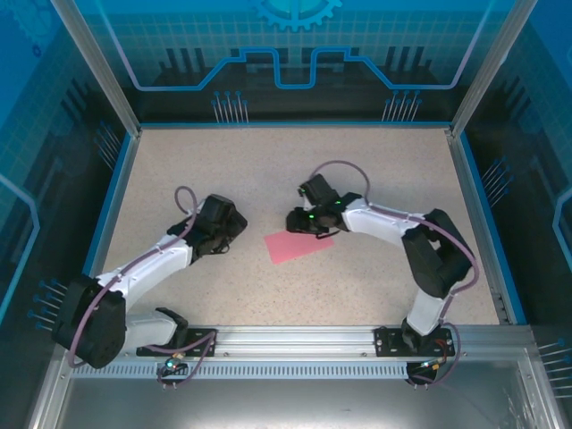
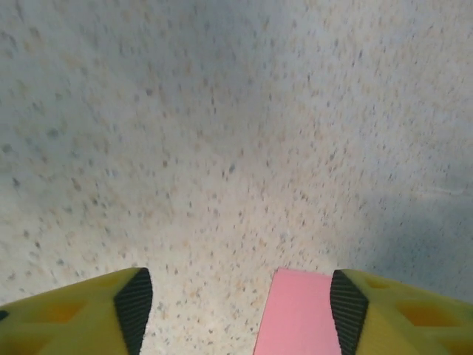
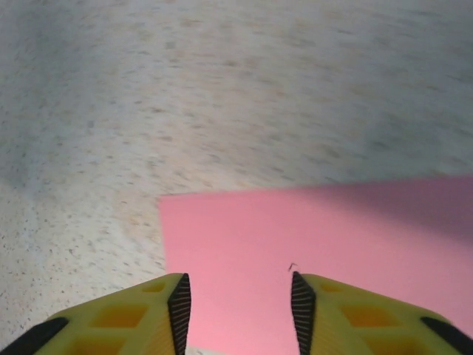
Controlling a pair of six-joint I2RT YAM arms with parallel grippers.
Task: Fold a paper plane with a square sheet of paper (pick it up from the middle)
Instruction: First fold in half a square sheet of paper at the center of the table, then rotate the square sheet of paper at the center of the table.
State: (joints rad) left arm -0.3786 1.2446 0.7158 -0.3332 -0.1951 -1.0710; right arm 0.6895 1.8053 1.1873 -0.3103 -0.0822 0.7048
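Note:
The pink-red sheet of paper (image 1: 298, 246) lies flat on the speckled table, in the middle between the two arms. My right gripper (image 1: 304, 221) hovers at the sheet's far edge; in the right wrist view the paper (image 3: 310, 251) spreads under the open gripper (image 3: 238, 310). My left gripper (image 1: 234, 234) sits just left of the sheet. In the left wrist view a corner of the paper (image 2: 299, 314) lies flat on the table by the right finger, and the gripper (image 2: 236, 310) stands open, holding nothing.
Speckled beige tabletop (image 1: 268, 170) ringed by a blue rim and clear enclosure walls. An aluminium rail (image 1: 295, 344) runs along the near edge with both arm bases on it.

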